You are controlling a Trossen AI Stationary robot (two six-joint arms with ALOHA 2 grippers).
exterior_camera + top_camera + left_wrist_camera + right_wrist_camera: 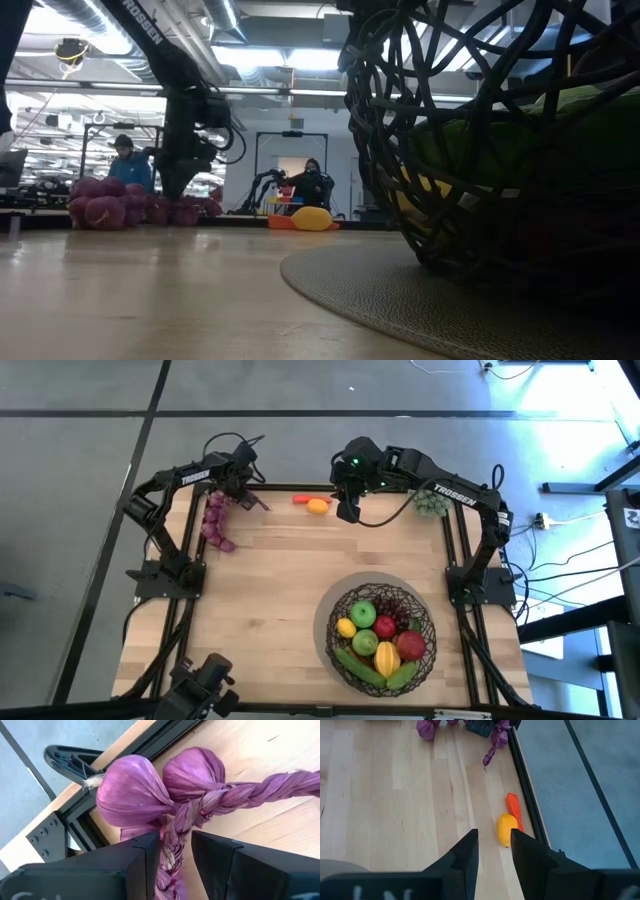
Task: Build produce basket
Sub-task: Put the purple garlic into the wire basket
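**Op:** I've got the left gripper (175,852) at the far left corner, fingers still open around the braided stalk of the purple garlic braid (214,520). The basket (382,636) sits near right, already holding apples, lemons and greens.

**Spotter:** And the right gripper (493,851)?

**Op:** It hangs over the far edge with nothing between its fingers, which stand slightly apart. The lemon (507,829) and carrot (514,808) lie just beyond it, touching each other, close to the table's rail.

**Spotter:** Risks?

**Op:** I reckon the braid is long and floppy; lifted by one end, its bulbs could drag or snag the basket's mesh. And closing on the lemon could nudge the carrot off the edge.
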